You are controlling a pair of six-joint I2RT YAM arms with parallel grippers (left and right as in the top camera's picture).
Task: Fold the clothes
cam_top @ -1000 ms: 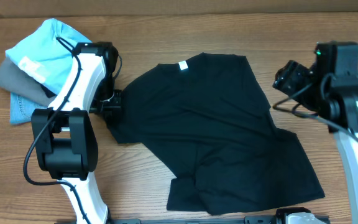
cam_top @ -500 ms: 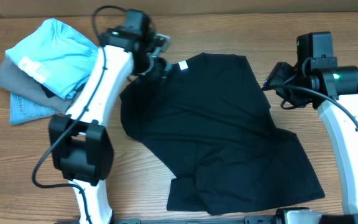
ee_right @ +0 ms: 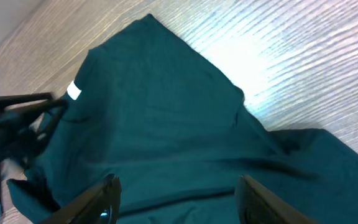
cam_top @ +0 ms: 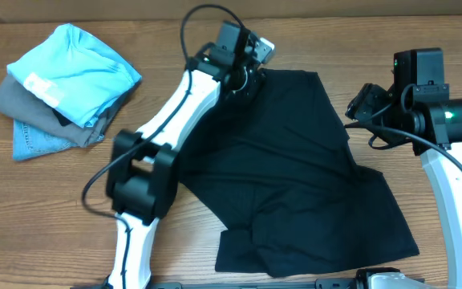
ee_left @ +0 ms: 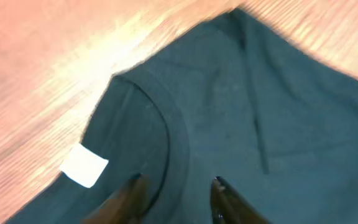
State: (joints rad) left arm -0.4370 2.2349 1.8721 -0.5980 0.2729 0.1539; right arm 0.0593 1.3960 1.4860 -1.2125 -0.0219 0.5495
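Observation:
A black T-shirt [cam_top: 287, 168] lies spread and rumpled across the middle of the table. My left gripper [cam_top: 243, 80] hovers over its collar at the far edge. In the left wrist view the fingers [ee_left: 178, 183] are open over the collar band [ee_left: 179, 134], next to the white neck label [ee_left: 84, 165]. My right gripper [cam_top: 359, 103] is at the shirt's right side. In the right wrist view its fingers [ee_right: 178, 182] are partly open above the dark cloth [ee_right: 160, 124], holding nothing.
A pile of folded clothes, light blue [cam_top: 70, 68] on grey [cam_top: 18, 96] and denim, sits at the far left. The table's back edge runs close behind the shirt's collar.
My left arm has swung from the shirt's left sleeve rightward and back to the collar. My right gripper has shifted slightly at the shirt's right side. The shirt's left part has been pulled in.

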